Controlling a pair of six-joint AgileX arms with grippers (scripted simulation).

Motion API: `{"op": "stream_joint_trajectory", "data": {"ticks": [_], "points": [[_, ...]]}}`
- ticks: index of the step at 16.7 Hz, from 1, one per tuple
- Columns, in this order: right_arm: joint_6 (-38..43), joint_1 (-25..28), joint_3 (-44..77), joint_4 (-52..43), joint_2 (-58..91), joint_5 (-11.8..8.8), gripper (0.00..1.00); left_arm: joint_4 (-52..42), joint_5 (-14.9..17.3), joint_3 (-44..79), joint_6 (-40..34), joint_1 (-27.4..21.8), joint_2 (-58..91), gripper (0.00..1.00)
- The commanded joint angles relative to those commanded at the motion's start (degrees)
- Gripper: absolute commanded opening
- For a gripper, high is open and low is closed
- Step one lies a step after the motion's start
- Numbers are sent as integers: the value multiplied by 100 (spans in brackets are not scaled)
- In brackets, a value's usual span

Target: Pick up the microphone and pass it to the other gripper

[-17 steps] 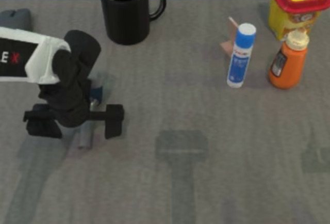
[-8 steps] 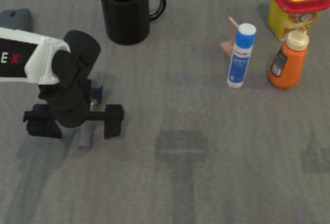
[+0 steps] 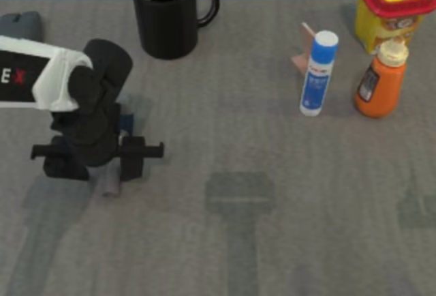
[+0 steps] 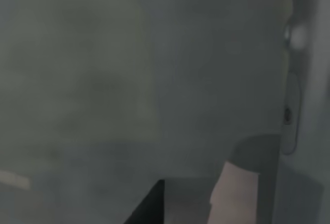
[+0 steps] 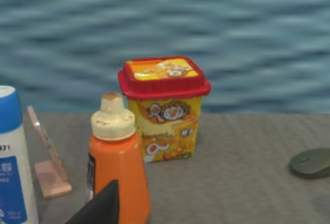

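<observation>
The microphone (image 3: 110, 185) lies on the table at the left, almost wholly covered by my left arm. Only the silver handle's end and a bit of the dark blue head (image 3: 127, 124) show. My left gripper (image 3: 101, 163) points down over it, open, its two black fingers straddling the handle with a narrow gap. In the left wrist view the handle (image 4: 234, 193) is close up beside one dark finger (image 4: 149, 211), a little apart from it. The other gripper, my right one (image 5: 103, 208), is out of the top view and shows only as a black tip in its wrist view.
A black mug (image 3: 167, 16) stands behind the left arm. At the right are a blue-and-white glue stick (image 3: 317, 74), a small pink stand (image 3: 303, 54), an orange bottle (image 3: 380, 81) and a yellow tub with a red lid (image 3: 392, 6). A grey object (image 3: 20, 23) lies far left.
The left gripper's fingers have drawn closer together around the microphone's handle. The arm itself has hardly moved, and the microphone lies where it was.
</observation>
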Motion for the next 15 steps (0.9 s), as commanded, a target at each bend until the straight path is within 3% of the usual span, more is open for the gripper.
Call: {"op": "stream_joint_trajectory", "data": {"ticks": [2, 11, 15], "points": [[0, 0, 0, 0, 0, 0, 100, 0, 0, 0, 0, 0, 0, 0], [0, 0, 0, 0, 0, 0, 100, -109, -91, 101, 72, -1, -255, 0], [0, 0, 0, 0, 0, 0, 100, 496, 172, -9, 223, -1, -379, 0]]}}
